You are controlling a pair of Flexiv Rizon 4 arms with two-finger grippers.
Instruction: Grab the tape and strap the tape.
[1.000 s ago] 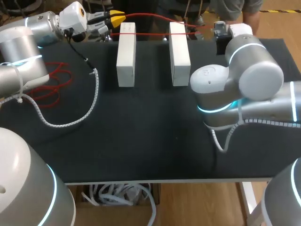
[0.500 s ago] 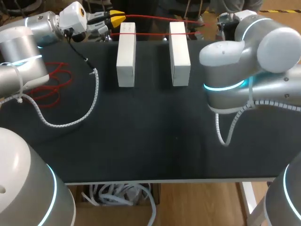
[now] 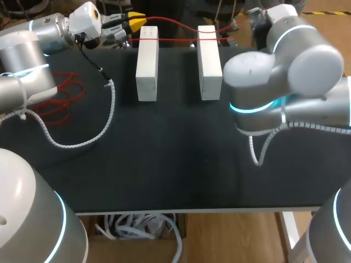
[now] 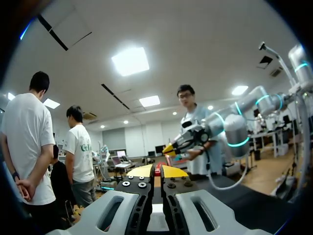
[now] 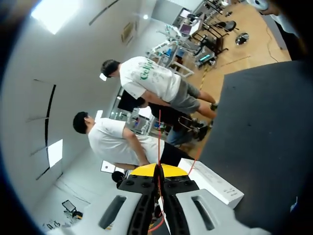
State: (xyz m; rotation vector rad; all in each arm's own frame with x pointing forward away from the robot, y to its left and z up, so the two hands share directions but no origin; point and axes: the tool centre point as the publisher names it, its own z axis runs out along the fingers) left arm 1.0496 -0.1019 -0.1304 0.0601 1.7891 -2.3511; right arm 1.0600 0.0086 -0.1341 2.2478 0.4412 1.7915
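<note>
A thin red tape (image 3: 176, 39) runs across the far ends of two white blocks (image 3: 147, 66) (image 3: 209, 63) at the back of the black table. My left gripper (image 3: 137, 22) sits at the back left, just beside the left block, shut on the tape's end. In the left wrist view its yellow tips (image 4: 156, 171) press together with red showing between them. My right gripper (image 5: 159, 170) is shut on the red tape (image 5: 159, 137), which stretches straight ahead of it. In the head view the right gripper is hidden behind its own arm (image 3: 285, 60) at the back right.
Loose loops of red tape (image 3: 60, 93) lie on the table at the left, under my left arm. A white spiral cable (image 3: 82, 143) trails from the left arm across the mat. The right arm's bulk hangs over the table's right half.
My right arm has risen a little, with hardly any sideways movement, and the upper strand of tape now sags differently. The left arm has not moved.
</note>
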